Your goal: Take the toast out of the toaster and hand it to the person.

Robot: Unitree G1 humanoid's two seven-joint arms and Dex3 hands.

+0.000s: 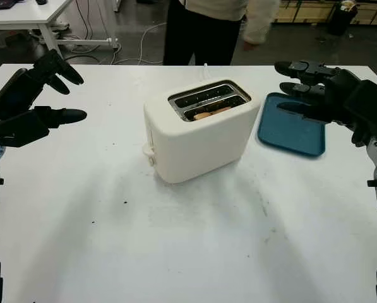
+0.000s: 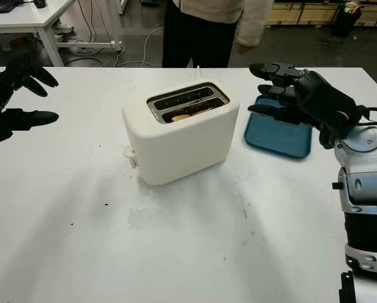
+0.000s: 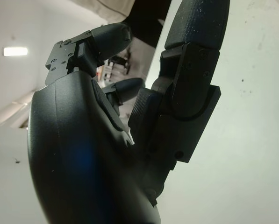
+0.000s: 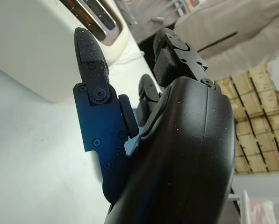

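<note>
The white tabletop (image 1: 194, 252) carries a cream toaster (image 1: 197, 136) in the middle, and a blue tray (image 1: 292, 129) lies just to its right. A person (image 1: 207, 28) stands at the far edge. The toast (image 1: 211, 112) sits low in the nearer slot – only its brown top edge shows. The left hand (image 1: 33, 101) hangs empty, fingers unclenched, well to the left of the toaster; the right hand (image 2: 292, 91) is empty too, fingers extended, above the tray beside the toaster. I think the right hand is better placed: it should come over the slot from above and pinch the toast edge gently – the slot is narrow. No brand or writing can be read
</note>
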